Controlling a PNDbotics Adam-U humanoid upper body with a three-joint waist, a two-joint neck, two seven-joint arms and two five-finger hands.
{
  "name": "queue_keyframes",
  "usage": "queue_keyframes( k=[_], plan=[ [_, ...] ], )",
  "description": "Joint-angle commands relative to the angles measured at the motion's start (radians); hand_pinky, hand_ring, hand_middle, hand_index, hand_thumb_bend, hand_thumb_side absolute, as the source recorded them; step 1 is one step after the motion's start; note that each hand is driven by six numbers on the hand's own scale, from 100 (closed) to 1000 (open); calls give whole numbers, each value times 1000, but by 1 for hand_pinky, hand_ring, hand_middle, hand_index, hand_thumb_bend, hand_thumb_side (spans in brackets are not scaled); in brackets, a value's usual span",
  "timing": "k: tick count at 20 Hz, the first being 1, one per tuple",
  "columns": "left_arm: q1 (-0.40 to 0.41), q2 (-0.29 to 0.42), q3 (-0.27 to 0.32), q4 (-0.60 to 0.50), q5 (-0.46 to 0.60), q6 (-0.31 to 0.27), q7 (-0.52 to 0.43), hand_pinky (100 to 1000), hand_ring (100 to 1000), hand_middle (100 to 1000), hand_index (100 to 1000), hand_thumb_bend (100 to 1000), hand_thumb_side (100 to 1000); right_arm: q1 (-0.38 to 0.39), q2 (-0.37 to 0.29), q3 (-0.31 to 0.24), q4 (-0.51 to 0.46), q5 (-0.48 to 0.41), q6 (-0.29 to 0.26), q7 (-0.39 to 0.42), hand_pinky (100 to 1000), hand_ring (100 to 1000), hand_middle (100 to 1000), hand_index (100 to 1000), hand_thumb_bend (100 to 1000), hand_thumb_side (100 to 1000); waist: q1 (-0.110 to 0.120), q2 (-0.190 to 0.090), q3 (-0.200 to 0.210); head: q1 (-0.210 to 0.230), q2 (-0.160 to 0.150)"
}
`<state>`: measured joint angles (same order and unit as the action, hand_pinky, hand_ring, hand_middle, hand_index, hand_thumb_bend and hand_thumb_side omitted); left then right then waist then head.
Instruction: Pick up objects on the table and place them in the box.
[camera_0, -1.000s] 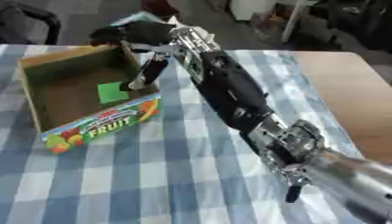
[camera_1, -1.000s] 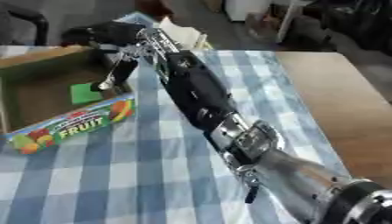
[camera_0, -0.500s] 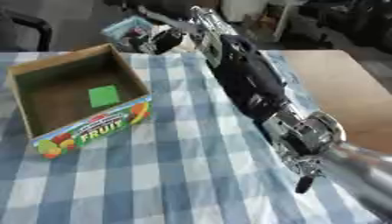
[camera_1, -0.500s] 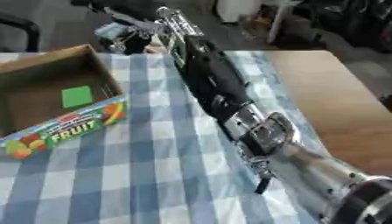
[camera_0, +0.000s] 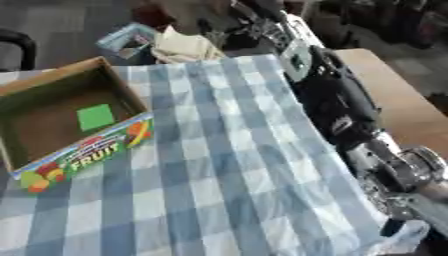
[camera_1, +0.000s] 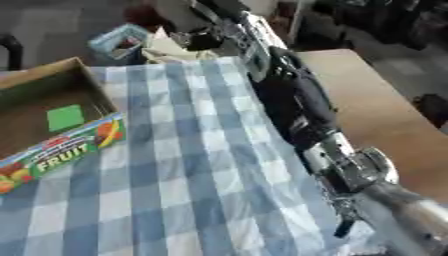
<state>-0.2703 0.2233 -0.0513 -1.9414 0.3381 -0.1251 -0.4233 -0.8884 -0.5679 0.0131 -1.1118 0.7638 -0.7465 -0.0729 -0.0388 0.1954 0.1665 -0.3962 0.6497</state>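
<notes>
Fingers blurred; one box (camera_0: 63, 120) (one green square (camera_0: 95, 117) inside)

A checked cloth (camera_0: 219, 165) covers the table (camera_1: 376, 115), box (camera_0: 52, 95) at its left.

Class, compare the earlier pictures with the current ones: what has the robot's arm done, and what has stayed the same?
The right arm swung from over the box away past the table's far edge; its hand is now blurred there. The camera shifted too. The green square stays in the box.

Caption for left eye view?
Right arm reaches past the checked tablecloth's far edge; open FRUIT box holds a green square.
</notes>
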Motion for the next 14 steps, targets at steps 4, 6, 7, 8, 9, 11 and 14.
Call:
queue_keyframes(
  k=[4, 6, 7, 8, 9, 11, 14],
  plan=[
    [0, 32, 39, 11, -30, -2, 40, 749, 699, 666, 803, 100, 634, 113, -28, 23, -168, -105, 41, -96, 683, 705, 817, 1000, 100, 325, 2, -6, -63, 123, -5],
    [4, 35, 43, 14, -38, -4, 46, 751, 702, 669, 804, 100, 635, 160, -31, 34, -208, -133, 55, -101, 680, 702, 812, 1000, 100, 384, 4, -5, -80, 152, -5],
    [7, 38, 46, 16, -42, -6, 48, 751, 703, 670, 803, 100, 636, 184, -28, 34, -227, -149, 64, -100, 677, 699, 808, 1000, 100, 397, 5, -5, -90, 169, -4],
    [12, 40, 49, 17, -46, -8, 51, 752, 704, 672, 803, 100, 639, 209, -24, 30, -245, -164, 74, -100, 672, 690, 798, 1000, 100, 422, 6, -5, -99, 186, -3],
    [16, 42, 52, 19, -50, -9, 53, 753, 705, 673, 803, 100, 641, 234, -20, 26, -263, -179, 86, -101, 669, 685, 793, 1000, 100, 478, 7, -5, -107, 200, -3],
    [23, 44, 56, 22, -57, -12, 57, 754, 707, 675, 803, 100, 644, 287, -12, 19, -295, -212, 109, -95, 667, 684, 790, 1000, 100, 537, 9, -3, -122, 224, -1],
    [29, 48, 61, 25, -66, -15, 62, 755, 709, 677, 803, 100, 645, 361, 9, -2, -327, -257, 139, -62, 660, 678, 783, 1000, 100, 543, 11, -1, -143, 259, 8]
  ],
)
